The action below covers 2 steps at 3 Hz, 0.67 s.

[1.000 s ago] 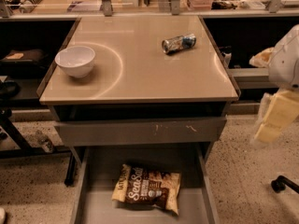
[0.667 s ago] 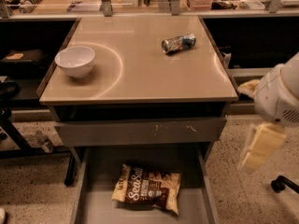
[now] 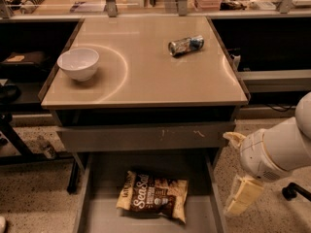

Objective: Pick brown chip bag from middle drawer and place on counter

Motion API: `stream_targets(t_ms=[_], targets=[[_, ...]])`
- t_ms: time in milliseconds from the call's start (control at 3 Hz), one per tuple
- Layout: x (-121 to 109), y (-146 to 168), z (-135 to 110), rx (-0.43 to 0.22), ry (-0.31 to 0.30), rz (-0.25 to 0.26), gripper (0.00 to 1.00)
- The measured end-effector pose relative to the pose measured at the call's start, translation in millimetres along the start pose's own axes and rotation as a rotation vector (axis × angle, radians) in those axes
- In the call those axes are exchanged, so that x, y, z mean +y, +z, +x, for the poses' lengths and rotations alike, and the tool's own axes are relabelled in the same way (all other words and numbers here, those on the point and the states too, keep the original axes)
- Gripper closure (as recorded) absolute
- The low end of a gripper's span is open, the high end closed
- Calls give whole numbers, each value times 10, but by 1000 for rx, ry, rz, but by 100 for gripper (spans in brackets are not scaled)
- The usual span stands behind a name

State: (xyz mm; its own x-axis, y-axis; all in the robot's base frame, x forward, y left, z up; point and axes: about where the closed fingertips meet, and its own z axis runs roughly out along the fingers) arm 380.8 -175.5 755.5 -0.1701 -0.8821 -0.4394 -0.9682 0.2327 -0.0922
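your gripper (image 3: pixel 241 201) has dropped to the right of the middle drawer (image 3: pixel 102 215); it's open. the brown chip bag (image 3: pixel 153 197) lies untouched, so the grasp's ahead.

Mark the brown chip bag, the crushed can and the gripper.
brown chip bag (image 3: pixel 153 196): camera view, its white lettering, mid-bag.
crushed can (image 3: pixel 185 45): camera view, middle of its body.
gripper (image 3: pixel 241 195): camera view, its pale yellow end, low right, beside the middle drawer (image 3: pixel 99 212).
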Motion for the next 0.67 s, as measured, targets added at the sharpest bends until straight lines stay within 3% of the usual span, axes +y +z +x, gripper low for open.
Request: stream_targets(t_ms=[667], targets=[[27,100,-40,2,-32,21,0]])
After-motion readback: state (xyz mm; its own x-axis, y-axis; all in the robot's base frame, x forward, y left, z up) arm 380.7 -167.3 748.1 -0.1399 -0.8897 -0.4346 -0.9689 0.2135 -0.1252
